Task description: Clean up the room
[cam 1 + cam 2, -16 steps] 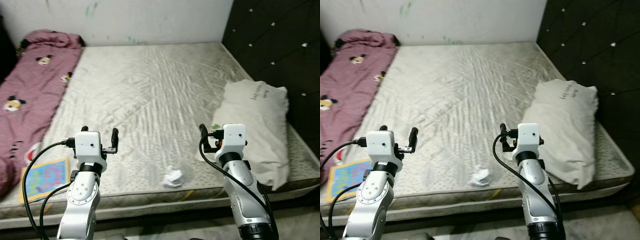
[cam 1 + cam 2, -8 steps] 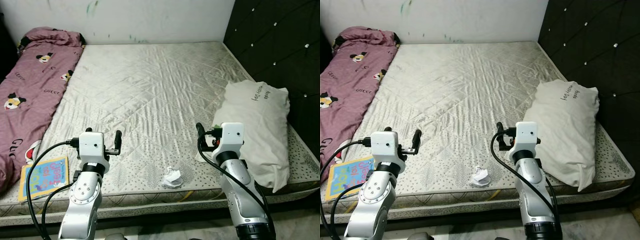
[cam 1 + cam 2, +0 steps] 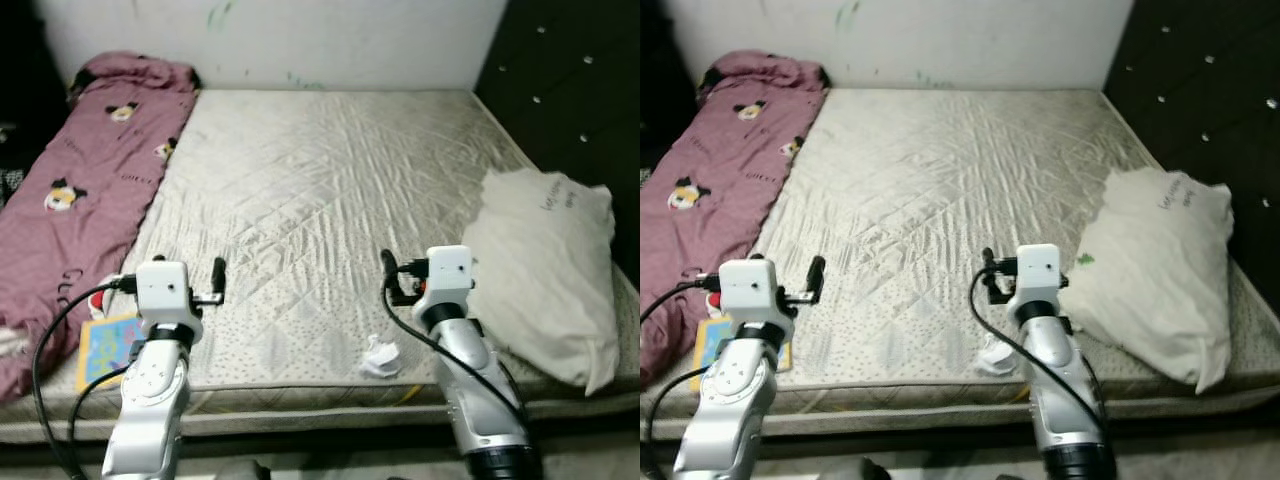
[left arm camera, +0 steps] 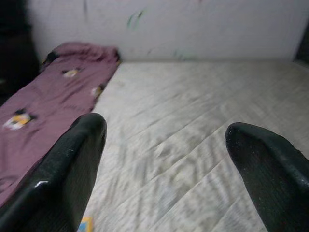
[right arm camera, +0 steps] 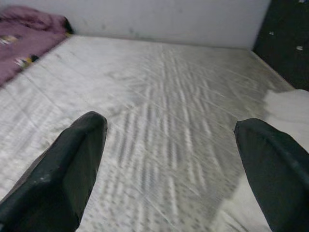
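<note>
Mattress (image 3: 330, 180) view shifted; crumpled paper (image 3: 379, 357) now beside right gripper (image 3: 390, 275).

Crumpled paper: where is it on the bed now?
The crumpled paper lies on the mattress near its front edge, just left of the right arm and below the right gripper, with the pillow farther right.

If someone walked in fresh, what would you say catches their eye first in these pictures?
Most likely the bare quilted mattress filling the scene, with a maroon cartoon-print blanket along its left side and a white pillow at the right. A crumpled white paper sits near the front edge, just below the open right gripper; a colourful booklet lies beside the open left gripper.
</note>
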Available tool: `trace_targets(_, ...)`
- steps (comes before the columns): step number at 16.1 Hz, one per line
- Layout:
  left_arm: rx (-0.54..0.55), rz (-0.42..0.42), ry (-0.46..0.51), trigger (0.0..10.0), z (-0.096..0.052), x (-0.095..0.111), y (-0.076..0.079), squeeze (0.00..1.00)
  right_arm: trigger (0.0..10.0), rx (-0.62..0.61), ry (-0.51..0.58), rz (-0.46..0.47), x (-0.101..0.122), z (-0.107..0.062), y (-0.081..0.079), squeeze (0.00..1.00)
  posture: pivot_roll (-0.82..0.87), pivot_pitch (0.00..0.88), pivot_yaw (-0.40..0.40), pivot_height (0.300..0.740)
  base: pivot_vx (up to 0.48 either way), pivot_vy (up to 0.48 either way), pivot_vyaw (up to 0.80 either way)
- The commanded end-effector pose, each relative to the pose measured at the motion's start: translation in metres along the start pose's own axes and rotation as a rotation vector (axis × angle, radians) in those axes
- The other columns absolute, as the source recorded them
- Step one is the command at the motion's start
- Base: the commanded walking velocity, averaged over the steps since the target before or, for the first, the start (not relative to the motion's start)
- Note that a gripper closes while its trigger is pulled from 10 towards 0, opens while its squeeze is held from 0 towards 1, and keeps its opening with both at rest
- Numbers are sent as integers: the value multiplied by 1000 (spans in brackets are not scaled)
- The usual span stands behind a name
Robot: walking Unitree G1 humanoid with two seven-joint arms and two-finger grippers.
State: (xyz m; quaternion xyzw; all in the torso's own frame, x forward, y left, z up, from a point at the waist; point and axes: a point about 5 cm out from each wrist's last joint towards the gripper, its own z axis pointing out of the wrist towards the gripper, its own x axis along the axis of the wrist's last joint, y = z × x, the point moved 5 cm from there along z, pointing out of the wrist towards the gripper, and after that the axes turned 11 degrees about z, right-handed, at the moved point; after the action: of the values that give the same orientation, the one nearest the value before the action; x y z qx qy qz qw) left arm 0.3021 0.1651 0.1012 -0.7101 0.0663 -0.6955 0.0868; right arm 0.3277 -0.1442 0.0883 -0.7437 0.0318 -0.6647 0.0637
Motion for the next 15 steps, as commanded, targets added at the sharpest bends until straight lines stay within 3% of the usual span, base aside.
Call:
trace_targets(1, -4, 20, 5, 10000, 1, 0, 1, 0, 10000, -6, -10, 6, -1, 1, 3, 0, 51, 0, -22, 740, 0, 0, 0)
trace_targets(3, 14, 43, 15, 10000, 3, 2, -2, 0, 10000, 10, -2, -70, 1, 2, -2, 0, 51, 0, -21, 740, 0, 0, 0)
trace_targets(5, 31, 12, 18, 10000, 6, 4, -3, 0, 10000, 28, 8, -26, 6, 3, -8, 0, 48, 0, -20, 740, 0, 0, 0)
trace_targets(7, 10, -6, 41, 10000, 6, 6, -2, 0, 10000, -10, 26, -41, 8, 5, 0, 0, 46, 0, -19, 740, 0, 0, 0)
trace_targets(11, 6, 8, 58, 10000, 6, 7, -1, 0, 10000, 2, 3, 34, 3, 1, 0, 0, 45, 0, -16, 740, 0, 0, 0)
trace_targets(15, 36, 18, 50, 10000, 7, 6, -4, 0, 10000, 20, 2, 44, 4, 2, -2, 0, 47, 0, -18, 740, 0, 0, 0)
